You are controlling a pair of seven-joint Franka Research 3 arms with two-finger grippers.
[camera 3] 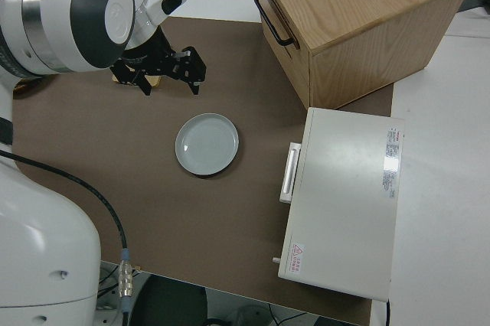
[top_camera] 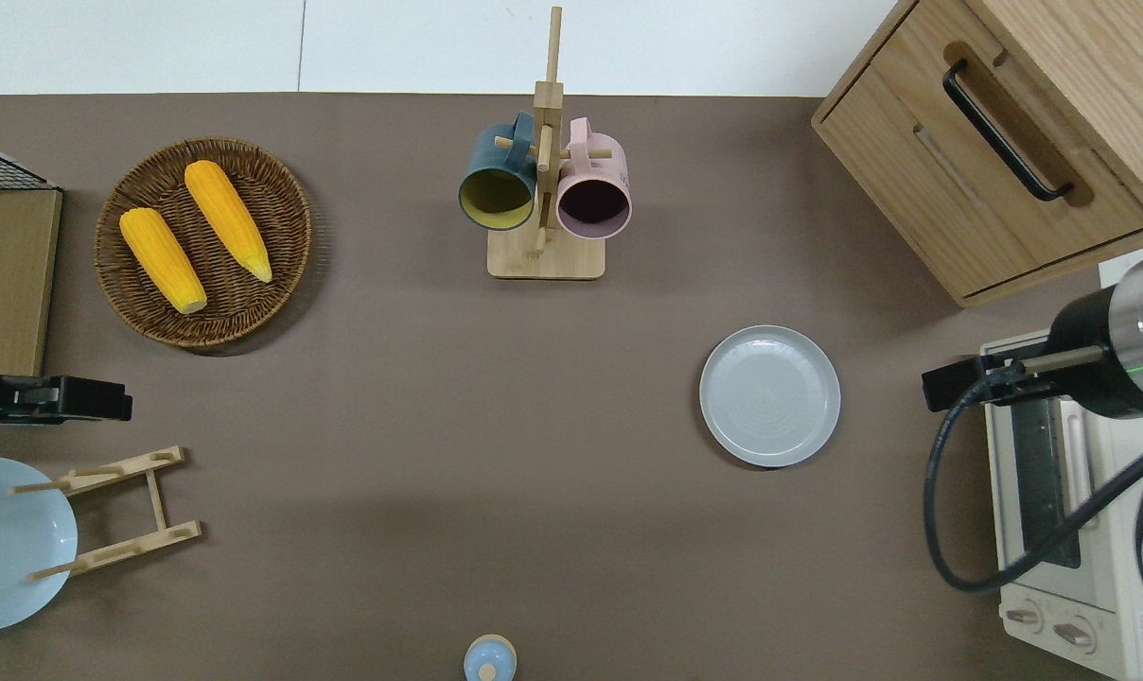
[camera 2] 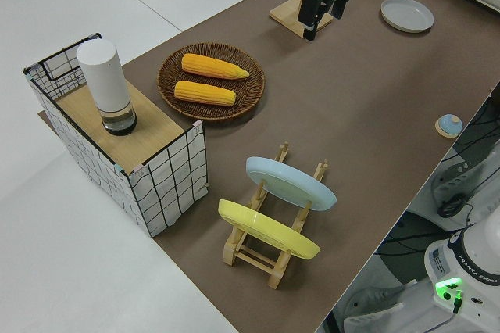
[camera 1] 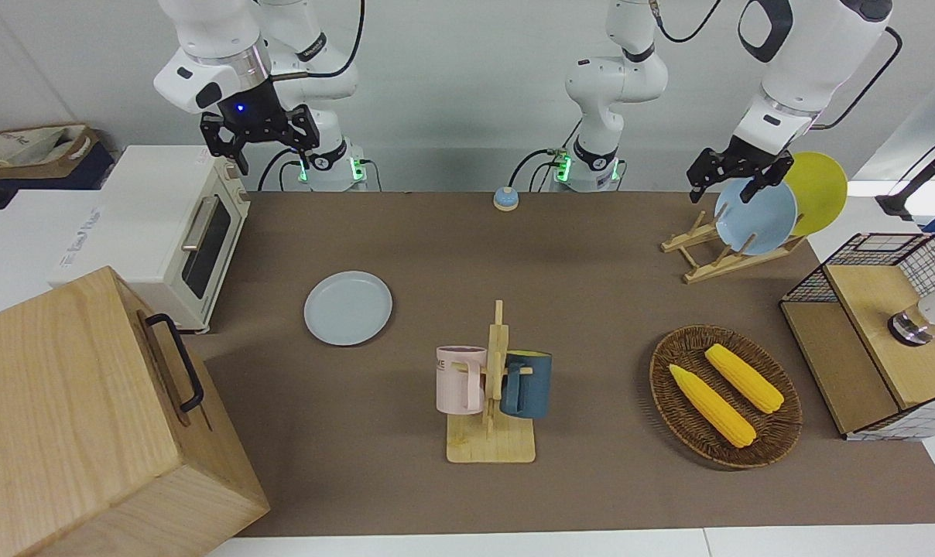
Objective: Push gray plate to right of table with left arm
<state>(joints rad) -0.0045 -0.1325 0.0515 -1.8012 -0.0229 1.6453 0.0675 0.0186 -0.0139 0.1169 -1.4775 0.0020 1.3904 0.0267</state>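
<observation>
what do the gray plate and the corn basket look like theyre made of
The gray plate looks like matte plastic or glazed ceramic: smooth, uniform pale colour with faint concentric rings. The basket appears to be dark woven wicker, its braided strands showing around the rim.

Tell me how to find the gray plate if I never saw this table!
Find the white toaster oven at the right arm's end of the table. Beside its door, toward the middle of the table, the gray plate lies flat and empty. The sky-blue plate and the yellow plate stand on edge in a wooden rack at the left arm's end.
</observation>
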